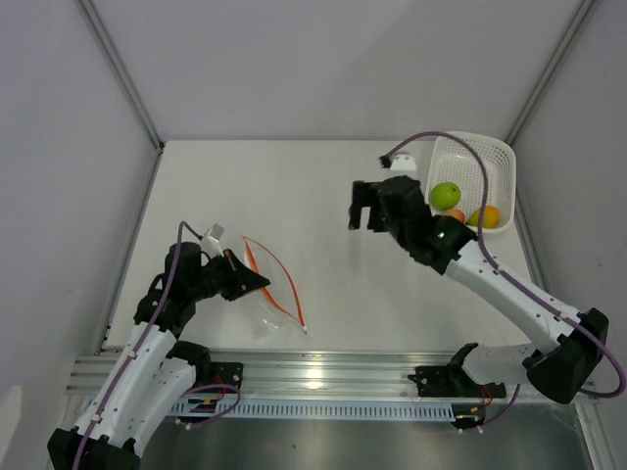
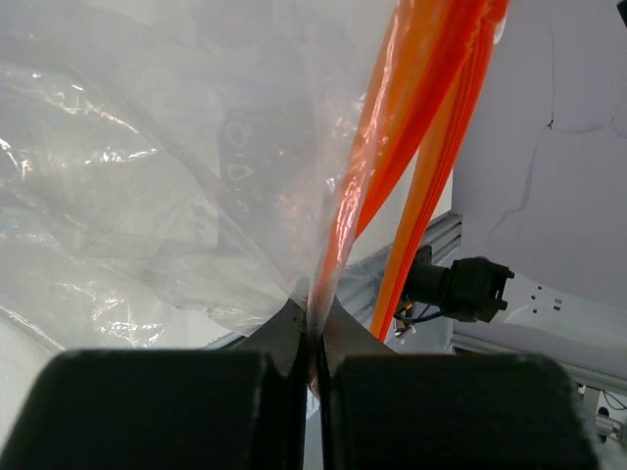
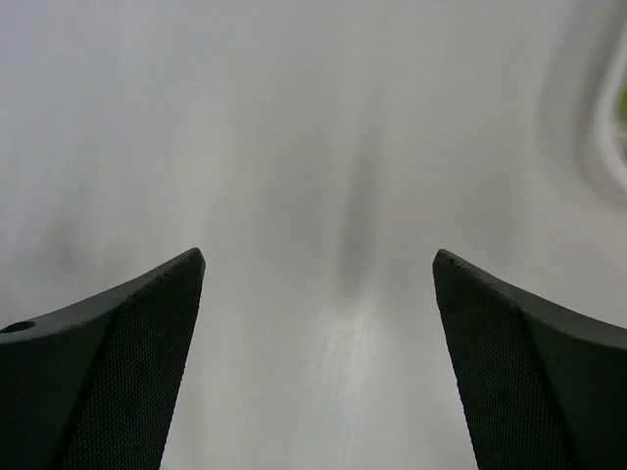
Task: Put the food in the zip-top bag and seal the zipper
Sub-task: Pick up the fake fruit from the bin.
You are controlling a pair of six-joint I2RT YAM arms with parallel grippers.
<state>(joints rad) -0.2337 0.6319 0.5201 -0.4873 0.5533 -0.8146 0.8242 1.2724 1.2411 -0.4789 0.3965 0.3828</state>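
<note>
Far left of the white basket [image 1: 500, 149]: clear zip-top bag [image 1: 269, 296], pinched tight at its orange zipper [image 1: 292, 284] by the left gripper [image 2: 313, 343]. Just left of the basket: right gripper [image 3: 317, 257], spread wide, holding nothing. Inside the basket: green ball [image 1: 445, 195], yellow-orange piece [image 1: 486, 215], small red-orange one [image 1: 455, 213].

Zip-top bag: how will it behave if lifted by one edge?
Likely floppy: the zip-top bag crinkles and folds where the left hand pinches it. Probably light and slippery: thin glossy film. Mouth may sag shut.
</note>
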